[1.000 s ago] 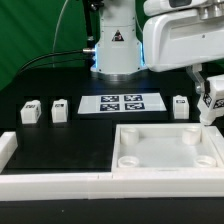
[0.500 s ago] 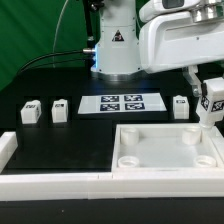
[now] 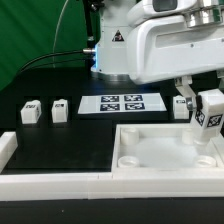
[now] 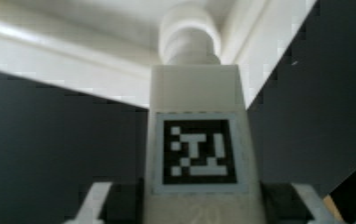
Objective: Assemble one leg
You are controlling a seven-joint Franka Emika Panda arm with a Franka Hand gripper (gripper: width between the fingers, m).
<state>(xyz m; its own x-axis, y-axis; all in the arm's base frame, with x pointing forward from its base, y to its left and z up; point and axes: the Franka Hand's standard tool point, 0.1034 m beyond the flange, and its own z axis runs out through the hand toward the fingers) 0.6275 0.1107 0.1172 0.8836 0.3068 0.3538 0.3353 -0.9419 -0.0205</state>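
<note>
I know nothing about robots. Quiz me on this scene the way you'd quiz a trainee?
1. True or false: the gripper is shut on a leg.
2. How many loose legs stand to the exterior view's left of the marker board? A) none B) two C) four
3. Fill in: the held leg is at the exterior view's right end of the big white ____ with round corner sockets.

Key: 1 true. 2 B. 3 panel.
</note>
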